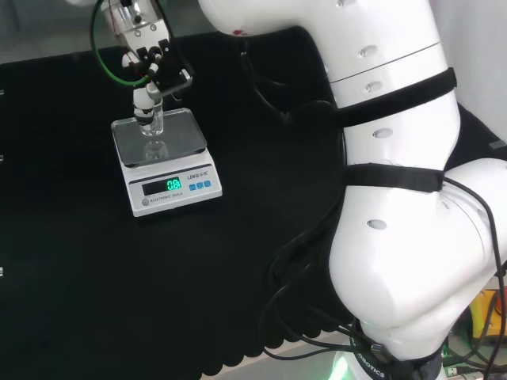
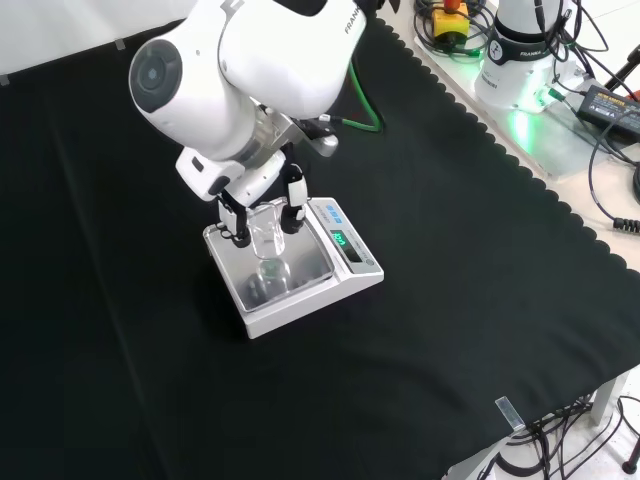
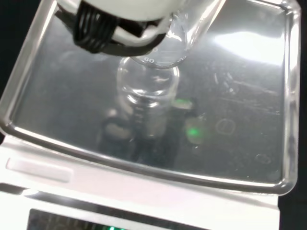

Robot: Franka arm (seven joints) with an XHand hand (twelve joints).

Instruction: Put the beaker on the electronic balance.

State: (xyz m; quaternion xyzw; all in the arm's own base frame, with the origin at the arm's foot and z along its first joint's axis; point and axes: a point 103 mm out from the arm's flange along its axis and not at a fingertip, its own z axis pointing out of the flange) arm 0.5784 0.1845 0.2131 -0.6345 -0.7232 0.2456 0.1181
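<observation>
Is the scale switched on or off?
On. The electronic balance shows lit green digits on its front display in the head view, while the hand holds the beaker above its pan.

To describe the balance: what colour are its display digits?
Green, clearest in the head view on the balance.

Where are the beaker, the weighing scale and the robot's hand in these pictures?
beaker (image 2: pixel 267 235): front view, on its clear glass wall.
electronic balance (image 1: pixel 176 131): head view, on the bare steel pan.
hand (image 2: pixel 293 200): front view, on a finger beside the beaker.
</observation>
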